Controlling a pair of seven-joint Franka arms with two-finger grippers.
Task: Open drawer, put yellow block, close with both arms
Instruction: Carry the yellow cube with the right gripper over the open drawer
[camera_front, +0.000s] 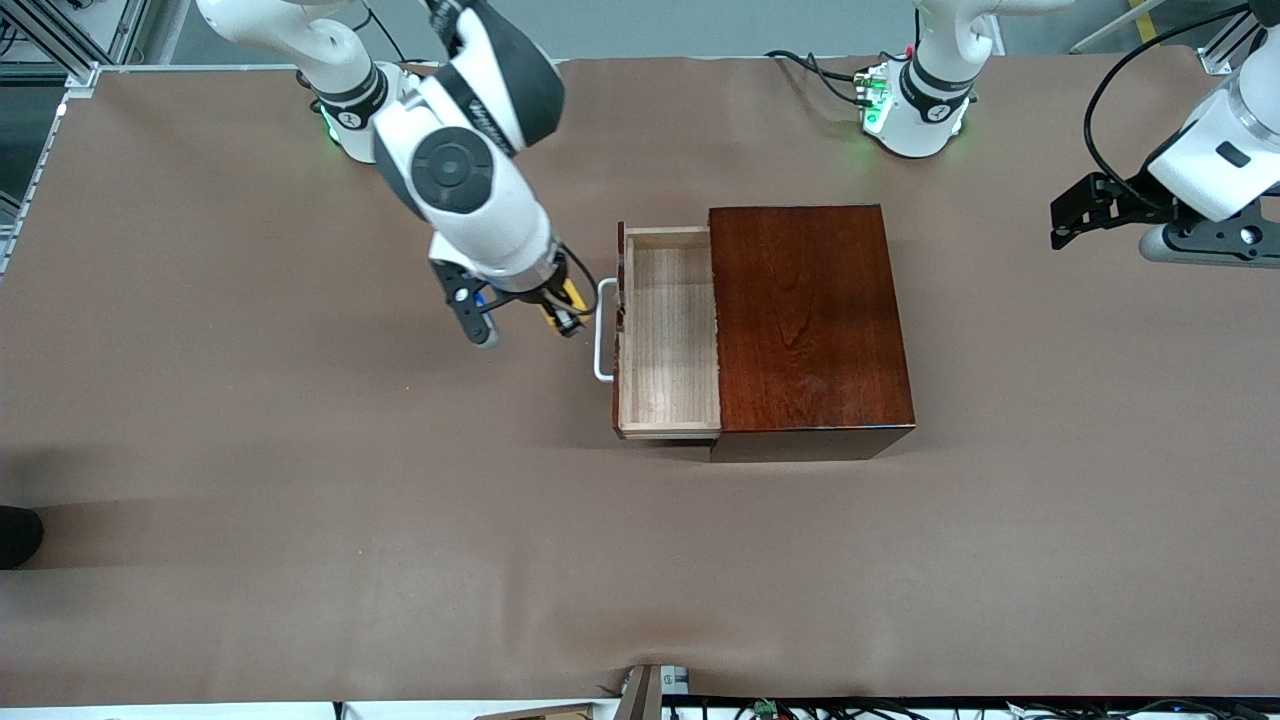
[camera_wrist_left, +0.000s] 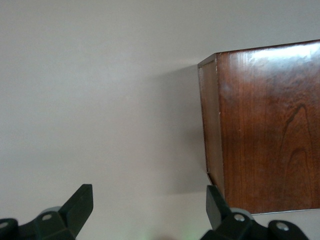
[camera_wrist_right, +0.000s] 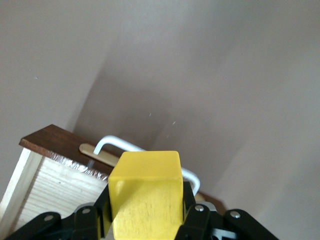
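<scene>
- Gripping the yellow block (camera_wrist_right: 145, 192) between closed fingers (camera_wrist_right: 192, 212): right gripper (camera_front: 560, 312), up in the air over bare table (camera_front: 300, 450), just beside the white handle (camera_front: 603, 330) at the right arm's end of the drawer.
- Showing in the front view only as a yellow sliver at the fingertips; plain and filling the lower middle of the right wrist view, fingers pressed against two of its faces.
- Standing pulled out toward the right arm's end of the table: drawer (camera_front: 668, 335), pale wood tray showing bare boards, dark reddish front panel upright with the U-shaped handle sticking out from it.
- Sitting mid-table: dark red-brown box (camera_front: 808, 325), glossy top, drawer projecting from its side that faces the right arm's end.
- Seen from the right wrist: handle (camera_wrist_right: 145, 150) and drawer front edge (camera_wrist_right: 55, 142) just under the block, pale tray inside (camera_wrist_right: 60, 185) to one side.
- Waiting off at the left arm's end of the table, well apart from the box: left gripper (camera_front: 1075, 215), raised, fingers spread wide with nothing between them.
- Confirmed in the left wrist view: two fingertips (camera_wrist_left: 80, 202) far apart, box corner (camera_wrist_left: 260, 130) in sight over bare tabletop.
- Glowing green at the top edge of the front view: both round arm bases (camera_front: 915, 115).
</scene>
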